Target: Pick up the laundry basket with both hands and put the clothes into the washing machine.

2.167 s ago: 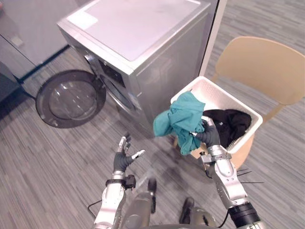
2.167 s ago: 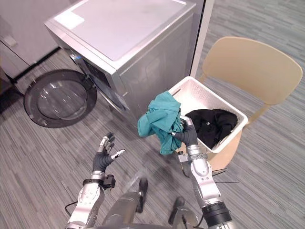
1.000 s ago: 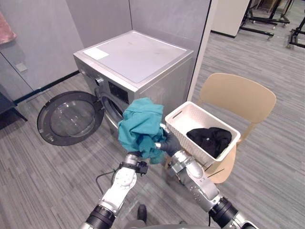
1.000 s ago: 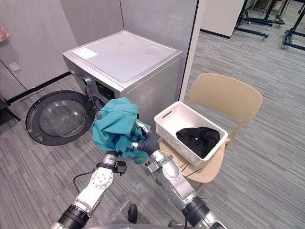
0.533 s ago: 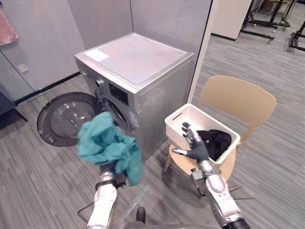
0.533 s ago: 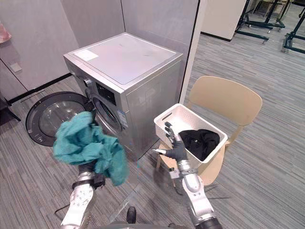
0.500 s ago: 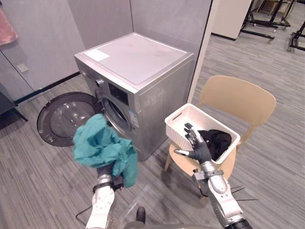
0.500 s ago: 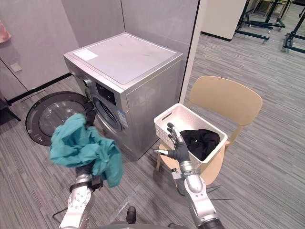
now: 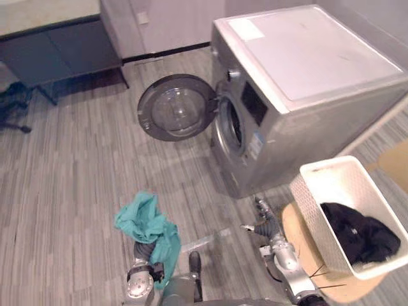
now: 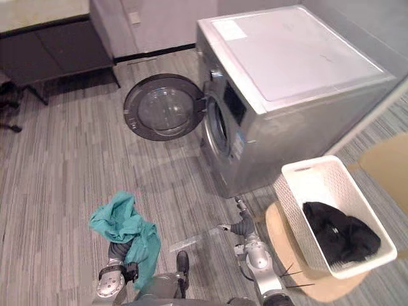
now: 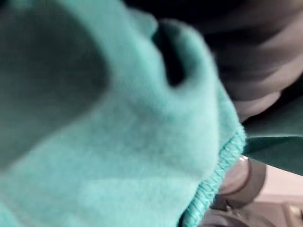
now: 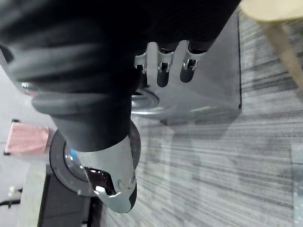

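1. The teal shirt [image 9: 148, 224] hung bunched over the left hand [image 10: 118, 250] at the lower left-centre of the frame, its loose end drooping downward. Cloth covered that hand, but it was holding the shirt.
2. The right hand [image 9: 263, 218] was spread open and empty at lower centre. It was just beside the chair [image 9: 294, 233] that bore the white basket [image 9: 319, 169], in which a black garment [image 9: 360, 234] lay.
3. The drum opening [image 9: 229, 124] of the washing machine [image 9: 306, 76] lay up and to the right of the shirt, well apart. It faced the frame's left, past the swung-open door [image 9: 177, 107]. The right hand was nearer it, and by my judgement the left would have to carry the shirt up and rightward.
4. Against half a second earlier the whole picture had shifted, so the camera had moved. The shirt was on the left hand then as now, and the right hand was open then too. A second earlier both hands had met at the shirt.
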